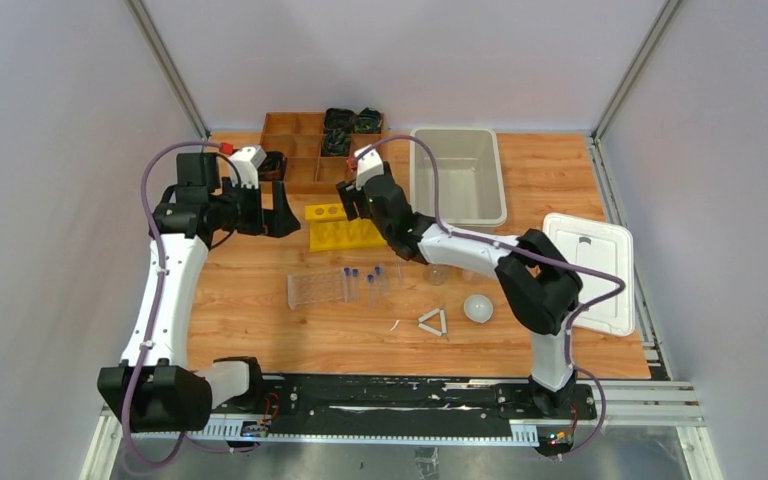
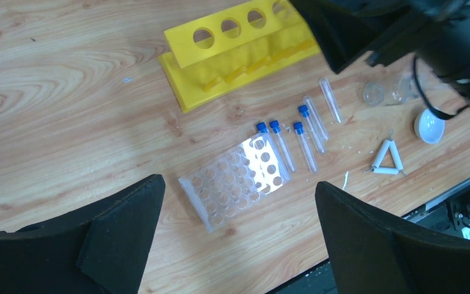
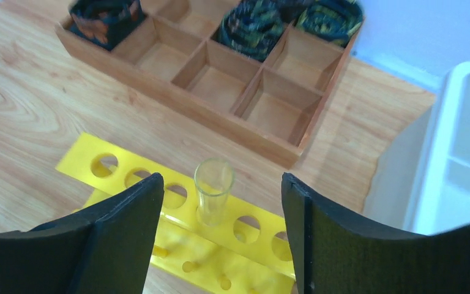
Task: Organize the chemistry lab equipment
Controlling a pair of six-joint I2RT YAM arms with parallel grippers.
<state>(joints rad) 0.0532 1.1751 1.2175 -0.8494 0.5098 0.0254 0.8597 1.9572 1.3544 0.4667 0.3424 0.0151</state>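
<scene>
We count one thin glass tube [image 3: 213, 187] standing upright in the yellow rack [image 3: 159, 202] toward the far edge, between the right gripper [image 3: 220, 184] jaws, which are apart; the left gripper [image 2: 238, 184] also gapes, holding nothing (far-left side); blue-capped tubes [image 2: 294, 144], vessels [image 2: 374, 93], dish [image 2: 429, 125] and triangle [image 2: 387, 160] lie unsorted mid-worktop.

My left claw [image 1: 278, 212] hangs with its jaws spread wide, the dark fingers [image 2: 122, 233] angled downward. Behind it, the left arm [image 1: 165, 290] climbs from its base, then turns at the wrist toward the right. My right claw [image 1: 350, 200] is parted too, with its fingers [image 3: 116, 239] tilted down and forward. Behind that claw, the right arm [image 1: 470, 245] folds at the elbow and stretches its forearm far leftward. The two claws sit near each other, not touching.
</scene>
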